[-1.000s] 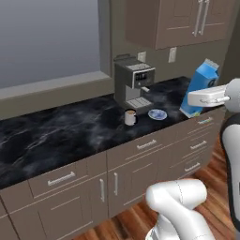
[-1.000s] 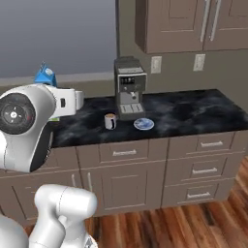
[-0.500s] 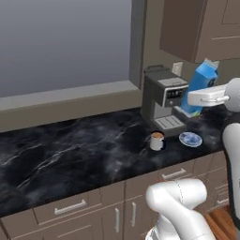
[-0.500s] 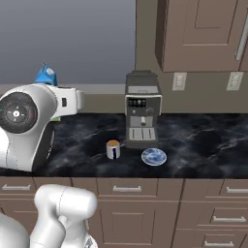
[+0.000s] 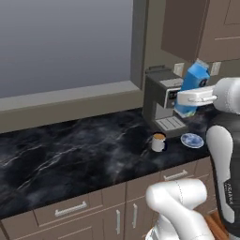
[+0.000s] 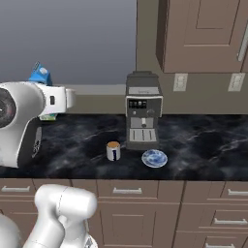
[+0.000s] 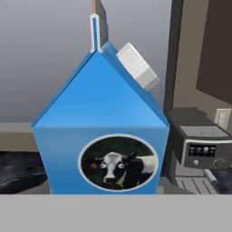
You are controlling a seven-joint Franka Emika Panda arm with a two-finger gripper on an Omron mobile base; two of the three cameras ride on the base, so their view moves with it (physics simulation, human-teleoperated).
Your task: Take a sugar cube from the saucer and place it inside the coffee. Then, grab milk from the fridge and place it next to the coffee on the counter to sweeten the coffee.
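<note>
The milk [image 5: 194, 83], a blue gable-top carton, hangs in the air in front of the coffee machine with my gripper [image 5: 186, 99] shut on its lower part. Close up in the hand view, the milk [image 7: 102, 136] shows a cow picture and a white cap, and it hides my fingertips. From the right, the milk [image 6: 39, 75] peeks out behind my arm. The coffee [image 5: 158, 141] [image 6: 113, 150], a white mug of brown liquid, stands on the counter [image 5: 70, 150] left of the blue saucer [image 5: 191, 139] [image 6: 154, 158]. No sugar cube can be made out, and the fridge is out of view.
A dark grey coffee machine [image 5: 161, 105] [image 6: 143, 116] stands against the wall just behind the mug and saucer. Brown wall cabinets [image 6: 203, 36] hang above it. Drawers with silver handles [image 6: 127, 191] run below the black marble counter [image 6: 203, 145].
The whole picture has shifted as the base drove: mug, saucer and coffee machine now sit nearer and further right in the left view. The milk stays in my gripper.
</note>
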